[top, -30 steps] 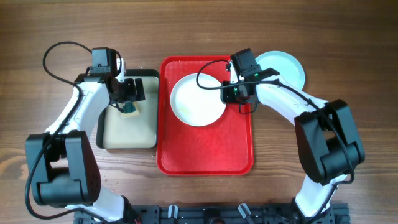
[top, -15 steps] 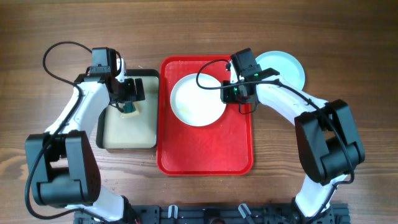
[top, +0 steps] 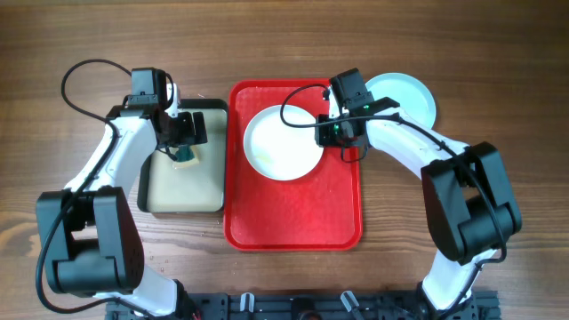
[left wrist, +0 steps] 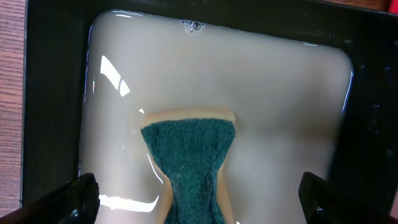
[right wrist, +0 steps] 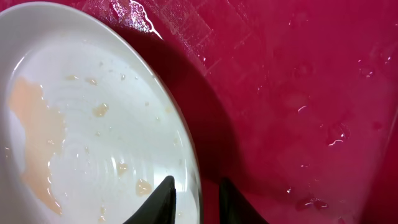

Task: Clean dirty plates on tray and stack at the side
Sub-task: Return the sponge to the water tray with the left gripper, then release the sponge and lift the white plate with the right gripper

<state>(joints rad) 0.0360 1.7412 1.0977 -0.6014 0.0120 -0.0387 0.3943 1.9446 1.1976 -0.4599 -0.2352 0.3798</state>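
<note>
On red tray (top: pixel 293 222), white plate (right wrist: pixel 93 124) (yellowish smears); right jaws closed on its right rim; left jaws apart over sponge (left wrist: pixel 186 155) in wash tray (top: pixel 178 191). Risk: wet rim slips free once scrubbing pushes sideways.

Bright even light, sharp views. White glare streaks on wet beige tray (left wrist: pixel 280 93); highlights on red tray (right wrist: pixel 311 93); plate (right wrist: pixel 74 93) casts dark shadow.

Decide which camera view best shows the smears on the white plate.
The right wrist view: the white plate is close up, its yellowish smears plain. Overhead shows the whole plate on the red tray, smears barely visible. Left wrist shows none of it.
</note>
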